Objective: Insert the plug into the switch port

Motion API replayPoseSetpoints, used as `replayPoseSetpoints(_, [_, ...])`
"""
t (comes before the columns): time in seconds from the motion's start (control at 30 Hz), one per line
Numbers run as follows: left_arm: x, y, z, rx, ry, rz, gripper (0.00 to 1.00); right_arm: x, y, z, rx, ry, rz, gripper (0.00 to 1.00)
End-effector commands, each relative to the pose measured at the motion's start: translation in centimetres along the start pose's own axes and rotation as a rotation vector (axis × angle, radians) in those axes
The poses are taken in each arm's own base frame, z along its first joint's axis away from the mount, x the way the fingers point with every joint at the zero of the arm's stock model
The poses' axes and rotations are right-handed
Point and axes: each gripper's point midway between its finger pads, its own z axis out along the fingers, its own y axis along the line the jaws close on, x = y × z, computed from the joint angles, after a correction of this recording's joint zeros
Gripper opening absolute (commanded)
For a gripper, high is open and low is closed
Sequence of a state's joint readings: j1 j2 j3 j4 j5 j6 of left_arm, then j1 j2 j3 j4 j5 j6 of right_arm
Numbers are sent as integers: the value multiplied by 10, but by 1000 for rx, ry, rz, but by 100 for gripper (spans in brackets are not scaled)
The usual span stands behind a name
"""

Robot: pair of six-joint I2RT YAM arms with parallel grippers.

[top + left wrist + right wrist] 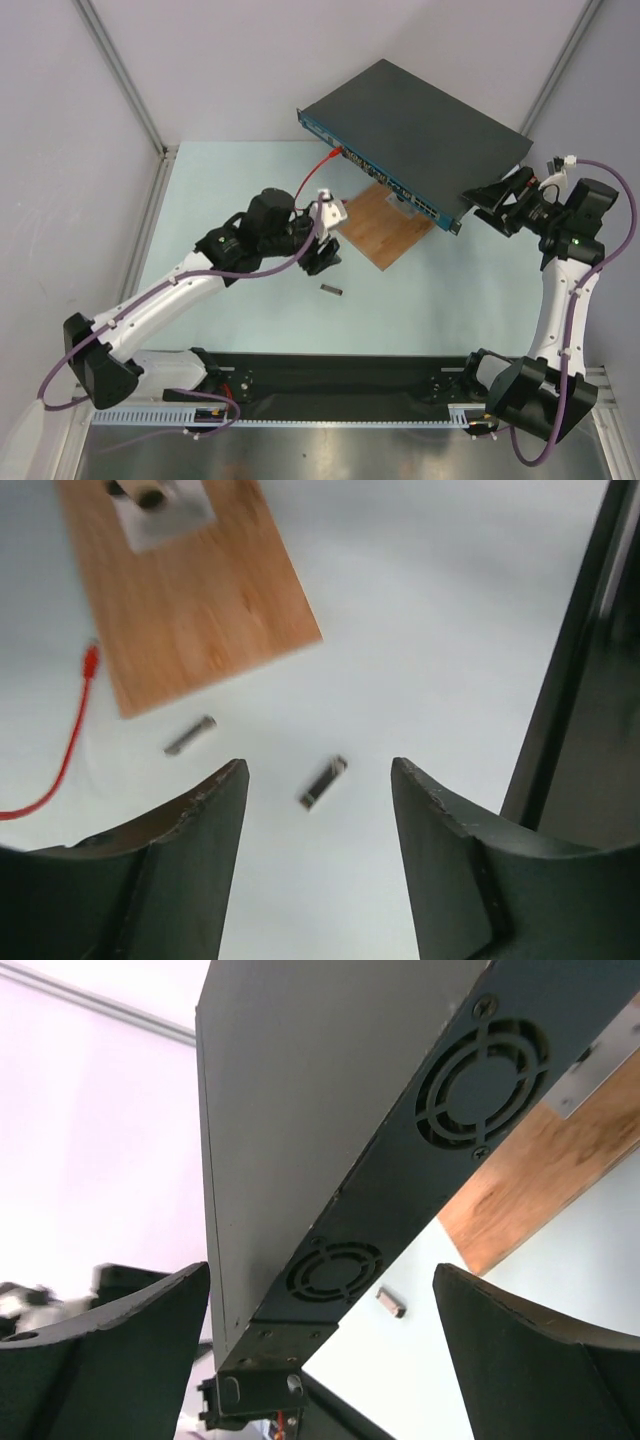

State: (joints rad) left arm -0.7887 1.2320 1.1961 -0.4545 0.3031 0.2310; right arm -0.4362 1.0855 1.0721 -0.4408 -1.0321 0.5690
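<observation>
The switch (pixel 415 120) is a flat dark-grey box held up above a wooden board (pixel 385 228), its blue port face (pixel 380 175) turned toward the left arm. A red cable (pixel 318 168) runs up to that face. Its plug (pixel 334 156) touches the left end, and I cannot tell whether it sits in a port. In the left wrist view the cable's other end shows beside the board (pixel 190 600). My left gripper (pixel 322 260) (pixel 318 765) hangs open over the table, holding nothing. My right gripper (pixel 487 208) (pixel 322 1270) stands wide open around the switch's fan-side corner (pixel 300 1090) without touching it.
Two small metal pieces (pixel 323 782) (pixel 190 735) lie on the table below the left gripper; one shows from above (pixel 331 290) and from the right wrist (pixel 391 1302). A grey bracket (pixel 160 510) sits on the board. The black base rail (pixel 330 385) runs along the near edge.
</observation>
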Motion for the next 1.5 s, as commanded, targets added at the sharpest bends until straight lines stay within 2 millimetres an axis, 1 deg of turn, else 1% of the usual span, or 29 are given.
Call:
replayPoseSetpoints(0.0, [48, -22, 1, 161, 120, 165, 65, -9, 19, -18, -14, -28, -153, 100])
replayPoseSetpoints(0.03, [62, -20, 8, 169, 167, 172, 66, -6, 19, -21, -8, -26, -150, 100])
replayPoseSetpoints(0.1, [81, -21, 16, 193, 238, 208, 66, -9, 19, -28, -1, -39, -166, 100])
replayPoseSetpoints(0.13, [93, -19, 26, 205, 291, 212, 66, -8, 19, -31, 7, -39, -181, 100])
replayPoseSetpoints(0.2, [111, -20, 36, 213, 373, 262, 64, -11, 20, -37, 15, -48, -198, 100])
replayPoseSetpoints(0.23, [114, -23, 42, 220, 398, 289, 63, -9, 19, -40, 26, -41, -214, 100])
replayPoseSetpoints(0.27, [134, -22, 52, 225, 477, 293, 61, -10, 18, -43, 33, -45, -219, 100])
replayPoseSetpoints(0.3, [139, -22, 57, 228, 503, 306, 61, -13, 23, -46, 36, -52, -246, 100])
replayPoseSetpoints(0.33, [139, -25, 64, 230, 516, 323, 61, -11, 23, -48, 42, -46, -241, 100])
replayPoseSetpoints(0.37, [153, -22, 73, 221, 572, 331, 61, -13, 23, -49, 48, -48, -266, 100])
replayPoseSetpoints(0.47, [154, -21, 91, 212, 602, 363, 60, -14, 29, -54, 57, -49, -301, 100])
replayPoseSetpoints(0.5, [167, -19, 99, 215, 654, 366, 60, -14, 30, -55, 58, -50, -307, 100])
replayPoseSetpoints(0.53, [160, -15, 106, 205, 645, 375, 59, -14, 32, -56, 58, -51, -310, 100])
replayPoseSetpoints(0.57, [162, -13, 111, 200, 655, 377, 56, -14, 32, -56, 61, -52, -310, 100])
replayPoseSetpoints(0.6, [172, -12, 119, 204, 684, 376, 55, -14, 33, -57, 62, -54, -312, 100])
replayPoseSetpoints(0.63, [170, -11, 123, 202, 685, 388, 54, -14, 33, -57, 70, -59, -316, 100])
replayPoseSetpoints(0.73, [183, -8, 131, 207, 728, 414, 51, -14, 35, -59, 78, -64, -329, 100])
replayPoseSetpoints(0.93, [208, -5, 132, 225, 828, 455, 49, -13, 37, -61, 81, -65, -347, 100])
replayPoseSetpoints(1.07, [219, -9, 130, 244, 857, 463, 47, -13, 36, -60, 84, -66, -349, 100])
replayPoseSetpoints(1.1, [221, -5, 128, 225, 874, 476, 45, -13, 35, -60, 85, -65, -349, 100])
replayPoseSetpoints(1.17, [227, -3, 128, 218, 897, 481, 37, -14, 35, -60, 83, -66, -353, 100])
replayPoseSetpoints(1.23, [229, -3, 125, 213, 911, 476, 32, -15, 38, -61, 77, -69, -365, 100])
replayPoseSetpoints(1.27, [230, -3, 123, 216, 917, 470, 25, -16, 40, -61, 75, -70, -376, 100])
replayPoseSetpoints(1.3, [224, -5, 121, 205, 905, 445, 22, -16, 41, -62, 74, -71, -391, 99])
replayPoseSetpoints(1.33, [221, -6, 119, 201, 896, 431, 14, -17, 44, -63, 73, -76, -410, 98])
replayPoseSetpoints(1.37, [215, -8, 117, 193, 878, 413, 10, -18, 45, -63, 75, -78, -423, 98])
replayPoseSetpoints(1.4, [201, -10, 113, 183, 838, 394, 6, -18, 47, -65, 81, -84, -460, 98])
replayPoseSetpoints(1.43, [197, -11, 109, 167, 828, 367, 1, -20, 47, -66, 95, -93, -479, 98])
replayPoseSetpoints(1.47, [191, -12, 105, 157, 813, 353, 0, -20, 48, -67, 99, -98, -496, 98])
